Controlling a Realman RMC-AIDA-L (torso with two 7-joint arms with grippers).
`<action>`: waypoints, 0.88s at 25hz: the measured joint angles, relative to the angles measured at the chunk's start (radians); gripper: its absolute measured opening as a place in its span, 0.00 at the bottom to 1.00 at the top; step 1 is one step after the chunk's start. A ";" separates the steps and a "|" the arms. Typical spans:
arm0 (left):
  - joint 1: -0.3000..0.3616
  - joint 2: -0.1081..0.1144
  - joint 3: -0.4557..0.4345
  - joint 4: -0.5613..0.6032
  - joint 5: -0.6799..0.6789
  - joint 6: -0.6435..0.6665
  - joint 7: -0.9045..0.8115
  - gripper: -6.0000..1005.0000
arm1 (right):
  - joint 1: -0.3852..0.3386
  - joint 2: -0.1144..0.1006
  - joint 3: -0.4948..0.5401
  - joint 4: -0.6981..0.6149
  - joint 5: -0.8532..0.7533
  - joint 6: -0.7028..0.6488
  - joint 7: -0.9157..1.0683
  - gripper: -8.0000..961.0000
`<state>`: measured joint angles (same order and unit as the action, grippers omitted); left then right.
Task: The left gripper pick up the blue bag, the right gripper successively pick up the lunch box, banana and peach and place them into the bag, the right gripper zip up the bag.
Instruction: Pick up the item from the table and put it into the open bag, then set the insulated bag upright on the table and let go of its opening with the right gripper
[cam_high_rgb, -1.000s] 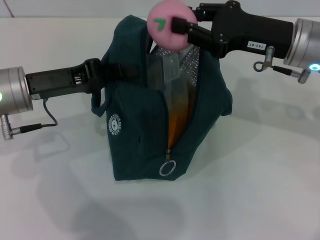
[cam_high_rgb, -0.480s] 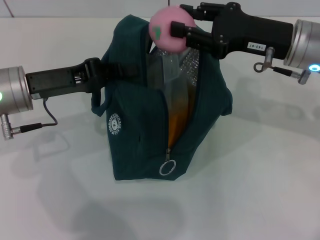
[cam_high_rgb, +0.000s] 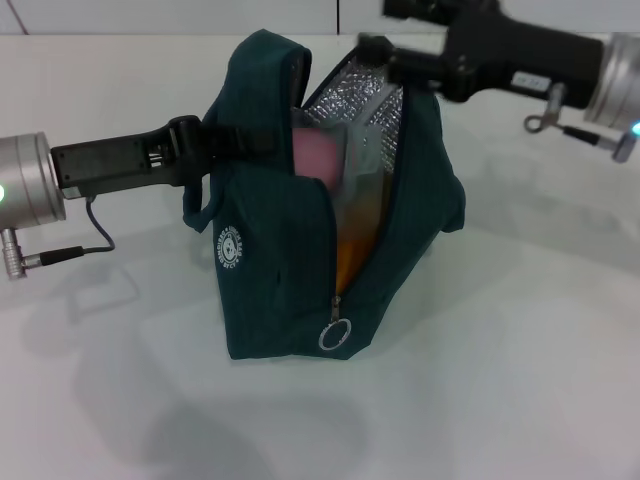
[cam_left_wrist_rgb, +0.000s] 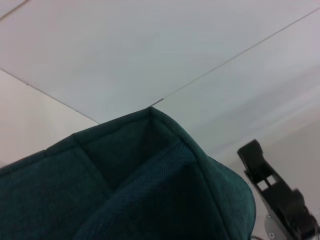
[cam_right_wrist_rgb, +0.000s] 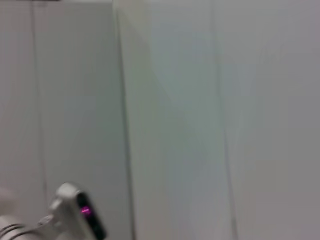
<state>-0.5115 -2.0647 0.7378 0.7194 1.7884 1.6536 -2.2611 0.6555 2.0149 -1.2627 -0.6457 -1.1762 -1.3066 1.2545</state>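
Three items inside the bag (cam_high_rgb: 280, 260) now, judging by what shows through the open top. A moment ago held above the opening by the right gripper (cam_high_rgb: 385, 28) — now lying in the mouth of the bag, against the near wall: the peach (cam_high_rgb: 318, 152). Just beside it, the clear lunch box (cam_high_rgb: 355, 160), and lower down in the slit an orange strip, most likely the banana (cam_high_rgb: 350, 250).

Shifted only a little since then, the right gripper, with fingers apart and nothing between them. Hovering now at the far rim, close to the silver lining (cam_high_rgb: 365, 95), probably not touching.

No change on the left side: left gripper (cam_high_rgb: 235, 142) clamped on the bag's upper part as before, keeping the bag upright on the table (cam_high_rgb: 520, 350) and its mouth wide.

So, filling done — only the zipping left. Zipper fully open, ring pull (cam_high_rgb: 336, 335) hanging low at the near end of the bag. Needed next, most likely: bringing the right gripper around and down to that ring, pinching it, then drawing it along the top toward the far end. Possible trouble: peach sitting high and catching the zipper.
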 joint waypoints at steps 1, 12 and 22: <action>0.000 0.000 0.000 0.000 0.000 0.000 0.000 0.04 | -0.004 -0.001 0.015 0.000 -0.002 0.000 0.000 0.64; 0.010 0.000 0.000 0.000 0.000 0.002 0.003 0.04 | -0.107 -0.058 0.071 0.036 -0.009 0.082 0.006 0.69; 0.010 0.000 0.000 0.000 0.000 0.002 0.003 0.04 | -0.104 -0.035 0.068 0.060 -0.141 0.146 0.020 0.69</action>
<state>-0.5015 -2.0648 0.7378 0.7195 1.7886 1.6554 -2.2580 0.5512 1.9801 -1.1946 -0.5862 -1.3173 -1.1607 1.2742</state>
